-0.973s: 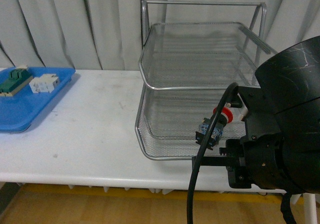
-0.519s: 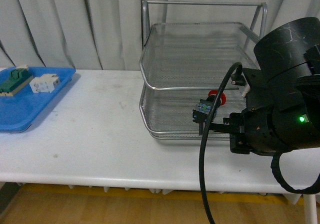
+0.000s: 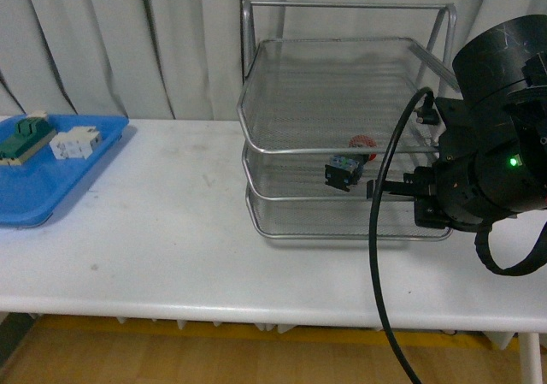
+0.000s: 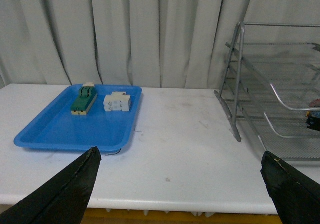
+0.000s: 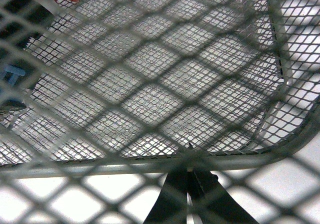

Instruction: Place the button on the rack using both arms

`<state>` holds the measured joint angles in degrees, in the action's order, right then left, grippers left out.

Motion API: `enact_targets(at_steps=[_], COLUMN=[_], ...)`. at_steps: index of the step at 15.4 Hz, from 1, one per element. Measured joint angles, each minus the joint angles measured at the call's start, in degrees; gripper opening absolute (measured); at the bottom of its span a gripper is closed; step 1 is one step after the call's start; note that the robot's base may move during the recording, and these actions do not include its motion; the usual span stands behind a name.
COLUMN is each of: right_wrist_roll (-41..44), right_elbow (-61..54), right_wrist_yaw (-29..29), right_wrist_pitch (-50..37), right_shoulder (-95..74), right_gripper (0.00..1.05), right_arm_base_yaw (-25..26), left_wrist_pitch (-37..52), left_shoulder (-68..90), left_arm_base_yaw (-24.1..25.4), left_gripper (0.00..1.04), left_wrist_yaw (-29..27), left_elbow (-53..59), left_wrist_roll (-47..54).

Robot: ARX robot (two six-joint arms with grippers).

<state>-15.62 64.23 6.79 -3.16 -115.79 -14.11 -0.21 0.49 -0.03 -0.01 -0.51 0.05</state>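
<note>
I see the button (image 3: 349, 167) at the front of the rack (image 3: 342, 110), in its middle tier. My right claw's (image 5: 187, 184) fingers are pressed together, gripping nothing; left claw (image 4: 180, 184) spread wide, empty.

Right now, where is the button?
In the front view, the button is on the rack's middle tier, right of centre, just left of the right arm.

You see a white table (image 3: 154, 230) against pale grey pleated curtains (image 3: 128, 42); wood-toned floor (image 3: 171, 363) below. Lighting even, diffuse.
</note>
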Motion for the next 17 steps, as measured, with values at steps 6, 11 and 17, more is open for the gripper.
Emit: enact_targets(at_steps=[6,11,17], right_wrist_roll=[1.1,-1.6,-1.7], right_elbow=[-6.7,-21.8,-39.0], right_wrist_yaw=[-1.7,-8.8,-6.7], right_wrist_pitch=[-4.0,-7.4,-26.0], right_shoulder=[5.2,20.7,42.5], right_gripper=[0.02,0.02,0.02], right_arm_base_yaw=[-0.9,-3.1,2.7], left_wrist_pitch=[0.0,0.0,0.0], left_shoulder=[0.0,0.0,0.0], left_arm_base_yaw=[0.0,0.0,0.0], left_gripper=[0.98,0.98,0.98], left_wrist_yaw=[0.0,0.0,0.0], left_elbow=[0.0,0.0,0.0], left_wrist_roll=[0.0,0.0,0.0])
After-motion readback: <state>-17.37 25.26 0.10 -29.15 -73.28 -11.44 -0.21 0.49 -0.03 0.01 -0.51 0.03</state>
